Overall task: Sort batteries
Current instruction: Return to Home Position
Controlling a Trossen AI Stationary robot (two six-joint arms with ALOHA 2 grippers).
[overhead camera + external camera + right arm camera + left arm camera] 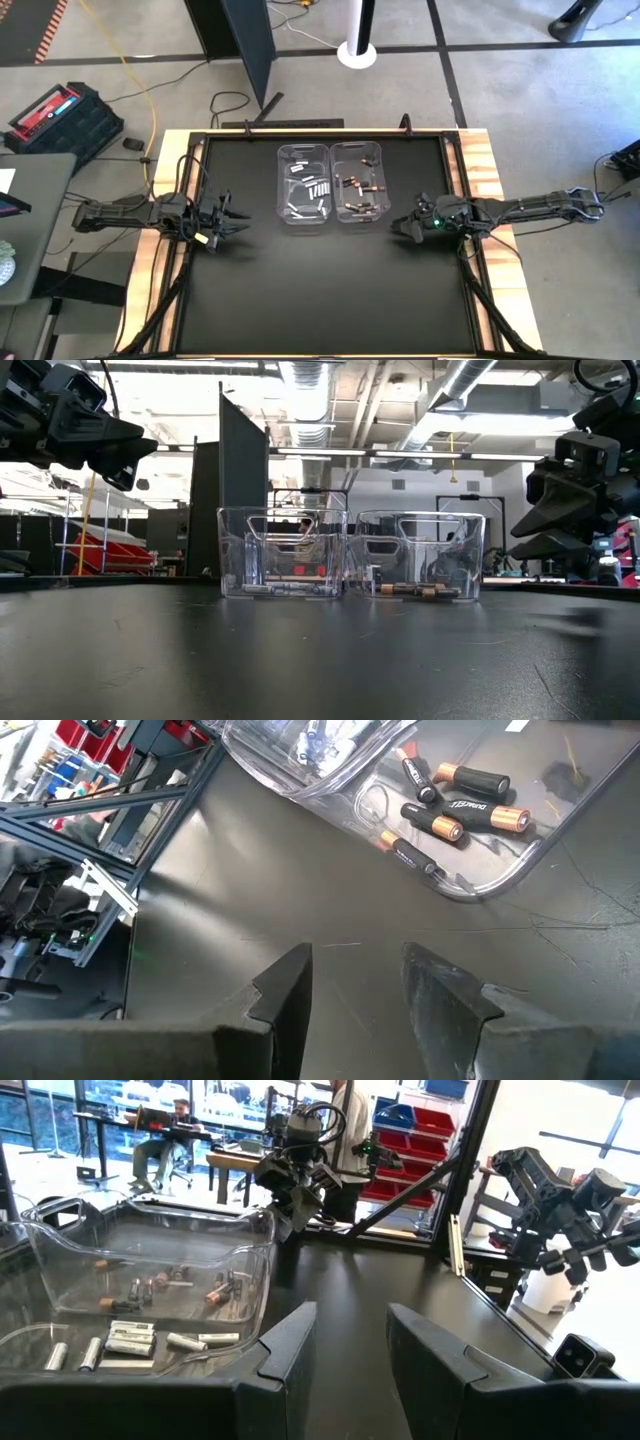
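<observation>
Batteries (318,189) in bins (304,147) | between left pincer (240,222), right pincer (397,228) | both spread apart

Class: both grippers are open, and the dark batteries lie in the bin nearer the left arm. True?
No. The high view shows the dark batteries in the bin nearer the right arm. The left gripper and right gripper are open.

You will find the silvery-white batteries (308,193) lying flat, loosely scattered at mixed angles, on the floor of the left clear bin (283,165). The dark batteries (360,198), copper-tipped, lie on their sides in the right clear bin (380,165), several bunched near one corner.
</observation>
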